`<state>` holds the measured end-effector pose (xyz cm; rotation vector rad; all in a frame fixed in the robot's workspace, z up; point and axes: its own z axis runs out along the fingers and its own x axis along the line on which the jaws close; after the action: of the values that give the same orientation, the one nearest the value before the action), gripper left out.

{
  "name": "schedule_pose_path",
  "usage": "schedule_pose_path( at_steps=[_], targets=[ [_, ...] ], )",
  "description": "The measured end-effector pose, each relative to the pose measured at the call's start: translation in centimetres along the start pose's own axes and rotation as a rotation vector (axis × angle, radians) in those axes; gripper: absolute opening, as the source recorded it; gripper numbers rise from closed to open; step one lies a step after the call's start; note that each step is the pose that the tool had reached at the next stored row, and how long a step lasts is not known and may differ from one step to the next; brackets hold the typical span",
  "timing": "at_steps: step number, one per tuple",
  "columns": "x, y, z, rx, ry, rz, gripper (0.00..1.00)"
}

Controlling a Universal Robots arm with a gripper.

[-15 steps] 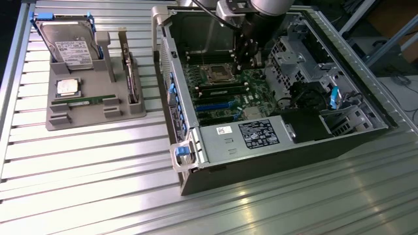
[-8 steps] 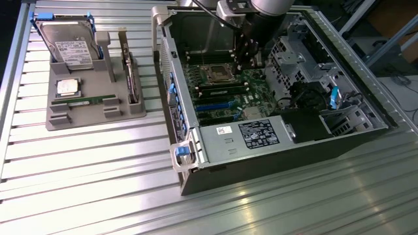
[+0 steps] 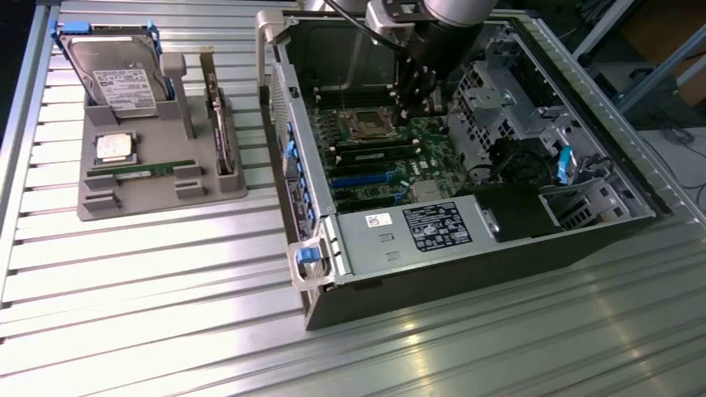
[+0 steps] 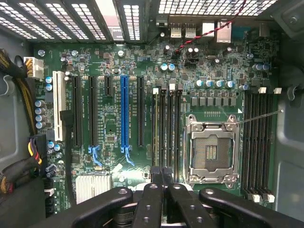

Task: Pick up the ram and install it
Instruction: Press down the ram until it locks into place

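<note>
Green and thin, the ram is lying flat in the grey holder tray, just below the square silver processor chip as the exterior view shows it, its long axis running across the tray toward the open computer case. The gripper is hanging inside that case, above the motherboard beside the empty processor socket, fingers clenched together on nothing. The ram is sitting well apart from it, off toward the exterior view's left.

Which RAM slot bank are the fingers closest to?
The bank between the CPU socket and the blue expansion slot, right ahead of the fingers; the other bank lies beyond the socket.
</note>
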<state>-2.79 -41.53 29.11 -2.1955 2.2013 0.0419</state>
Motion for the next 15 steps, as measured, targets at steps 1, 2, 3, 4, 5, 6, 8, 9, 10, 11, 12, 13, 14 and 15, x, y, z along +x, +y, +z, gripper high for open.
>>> schedule_pose_path(
  at_steps=[1,2,3,4,5,6,8,9,10,11,12,13,14,15],
  targets=[
    [0.00,0.01,0.00,0.0007,0.0000,0.019,0.11],
    [0.00,0.01,0.00,0.0019,0.0001,0.044,0.11],
    [0.00,0.01,0.00,0.0030,0.0003,0.071,0.11],
    [0.00,0.02,0.00,0.0041,0.0004,0.099,0.11],
    [0.00,0.02,0.01,0.0058,0.0007,0.140,0.11],
    [0.00,0.02,0.03,0.0072,0.0007,0.171,0.11],
    [0.00,0.01,0.05,0.0096,0.0009,0.230,0.11],
    [0.00,0.02,0.06,0.0110,0.0010,0.262,0.11],
    [0.00,0.02,0.07,0.0119,0.0011,0.285,0.11],
    [0.00,0.01,0.08,0.0131,0.0012,0.312,0.11],
    [0.00,0.01,0.09,0.0145,0.0013,0.346,0.11],
    [0.00,0.02,0.11,0.0158,0.0014,0.377,0.11],
    [0.00,0.02,0.12,0.0171,0.0015,0.409,0.11],
    [0.00,0.01,0.13,0.0184,0.0017,0.438,0.11]
  ],
)
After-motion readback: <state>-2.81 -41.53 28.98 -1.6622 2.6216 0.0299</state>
